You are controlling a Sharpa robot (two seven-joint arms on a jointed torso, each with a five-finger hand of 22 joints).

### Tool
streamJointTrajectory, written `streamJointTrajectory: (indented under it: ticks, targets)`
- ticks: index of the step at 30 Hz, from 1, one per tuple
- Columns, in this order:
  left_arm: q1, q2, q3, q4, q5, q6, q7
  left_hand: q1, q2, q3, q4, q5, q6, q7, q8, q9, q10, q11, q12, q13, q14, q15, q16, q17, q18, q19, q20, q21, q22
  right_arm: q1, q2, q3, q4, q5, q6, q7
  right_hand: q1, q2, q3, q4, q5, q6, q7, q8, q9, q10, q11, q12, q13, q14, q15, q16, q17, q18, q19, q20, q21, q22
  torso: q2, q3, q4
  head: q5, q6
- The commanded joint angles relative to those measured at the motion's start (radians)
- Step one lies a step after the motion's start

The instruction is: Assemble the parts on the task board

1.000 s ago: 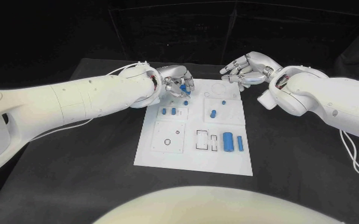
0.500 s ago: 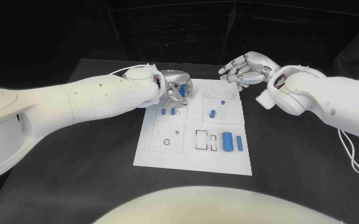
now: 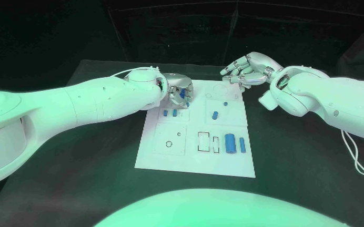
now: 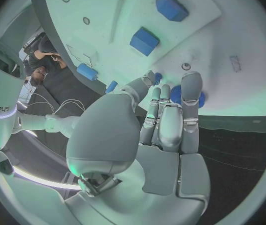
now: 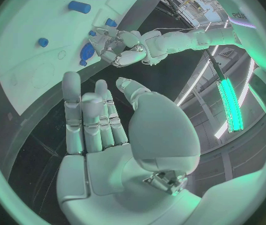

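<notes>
White task board (image 3: pixel 193 156) sits mid-table, w/ most of the job apparently left to do. Going left to right in the head view: left hand (image 3: pixel 179 91) hovers over the board's far-left corner, fingers curled around a blue part (image 3: pixel 184 95); in the left wrist view that part (image 4: pixel 184 95) shows as a round blue piece behind the fingertips, so I judge it held, though the contact itself is partly hidden. Just nearer, 2 small blue parts (image 3: pixel 170 113) stand side by side in the left column. Below them an inset plate w/ small holes looks unfilled. Centre: 1 blue part (image 3: pixel 215 115) lies alone, plus 1 tiny blue dot (image 3: pixel 226 103) beyond it, too small to tell if seated. Nearer, a rectangular outline slot (image 3: pixel 204 141) looks empty; right beside it 2 long blue parts (image 3: pixel 236 144) lie side by side, whether seated or just parked I can't tell. Count: approx. 7 blue pieces incl. the held one, 1 board, 2 hands. Right hand (image 3: pixel 244 70) hangs past the board's far-right corner, fingers apart, holding nothing; right wrist view agrees. Est.: early-to-mid stage, w/ a placement in hand.
</notes>
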State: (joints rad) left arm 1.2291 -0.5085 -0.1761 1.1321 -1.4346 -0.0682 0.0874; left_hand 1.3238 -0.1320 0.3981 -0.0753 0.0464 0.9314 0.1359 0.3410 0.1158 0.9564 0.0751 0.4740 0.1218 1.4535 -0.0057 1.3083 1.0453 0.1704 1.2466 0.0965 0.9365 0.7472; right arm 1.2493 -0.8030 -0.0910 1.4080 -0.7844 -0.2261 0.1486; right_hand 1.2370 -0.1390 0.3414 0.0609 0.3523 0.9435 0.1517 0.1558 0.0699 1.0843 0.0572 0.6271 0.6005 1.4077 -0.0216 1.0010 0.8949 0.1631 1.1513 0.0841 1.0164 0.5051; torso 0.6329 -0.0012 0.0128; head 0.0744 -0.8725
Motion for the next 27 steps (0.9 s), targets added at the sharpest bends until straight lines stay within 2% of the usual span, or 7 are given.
streamJointTrajectory:
  ticks: [1, 10, 14, 27]
  targets:
    - [-0.002, 0.006, 0.001, -0.005, -0.015, 0.019, 0.003, -0.001, 0.006, 0.008, -0.005, 0.001, 0.011, -0.003, -0.008, -0.003, 0.013, 0.0, -0.008, -0.003, 0.01, -0.001, 0.005, 0.003, -0.011, 0.01, 0.0, 0.008, 0.006, 0.002, 0.001, 0.001, 0.001, -0.001, 0.004, 0.011, -0.004, 0.008, 0.001, 0.005, 0.004, -0.008, 0.0, 0.003, 0.0, -0.005, 0.004, 0.007, -0.002, 0.002, 0.003, -0.004, 0.001, 0.014, 0.004, 0.002, -0.004, -0.001, 0.0, -0.0004, -0.0003, 0.0, 0.0]
    - [-0.009, 0.015, 0.001, -0.016, -0.015, 0.021, 0.003, 0.004, 0.013, 0.019, -0.01, 0.001, 0.022, -0.005, -0.015, -0.009, 0.034, -0.004, -0.014, -0.011, 0.011, -0.005, 0.008, 0.004, -0.013, 0.014, -0.004, 0.021, 0.022, 0.002, 0.002, 0.001, 0.001, -0.001, 0.005, 0.01, -0.004, 0.008, 0.001, 0.005, 0.004, -0.008, 0.0, 0.003, 0.0, -0.005, 0.004, 0.007, -0.002, 0.002, 0.003, -0.004, 0.001, 0.014, 0.004, 0.002, -0.004, -0.001, 0.0, 0.0002, 0.0018, -0.003, 0.0]
    - [-0.01, 0.016, 0.001, -0.02, -0.015, 0.023, 0.001, 0.007, 0.018, 0.026, -0.012, 0.001, 0.028, -0.006, -0.018, -0.011, 0.042, -0.005, -0.017, -0.014, 0.012, -0.006, 0.01, 0.006, -0.014, 0.016, -0.005, 0.026, 0.028, 0.002, 0.003, 0.001, 0.0, -0.001, 0.005, 0.01, -0.004, 0.008, 0.001, 0.005, 0.004, -0.008, 0.0, 0.003, 0.0, -0.005, 0.004, 0.007, -0.002, 0.002, 0.003, -0.004, 0.001, 0.014, 0.004, 0.002, -0.004, -0.001, -0.001, 0.0006, 0.0009, -0.001, 0.0]
    - [-0.011, 0.022, 0.001, -0.026, -0.042, 0.022, -0.011, 0.066, 0.075, 0.103, -0.052, 0.001, 0.069, -0.009, -0.023, -0.018, 0.092, -0.017, -0.022, -0.022, 0.018, -0.017, 0.02, 0.016, -0.021, 0.031, -0.017, 0.07, 0.08, 0.002, 0.004, 0.001, 0.0, -0.002, 0.005, 0.011, -0.003, 0.009, 0.002, 0.005, 0.004, -0.009, 0.0, 0.003, 0.0, -0.005, 0.004, 0.007, -0.002, 0.002, 0.003, -0.004, 0.001, 0.014, 0.005, 0.002, -0.004, -0.001, -0.001, 0.0001, 0.0006, -0.001, 0.0]
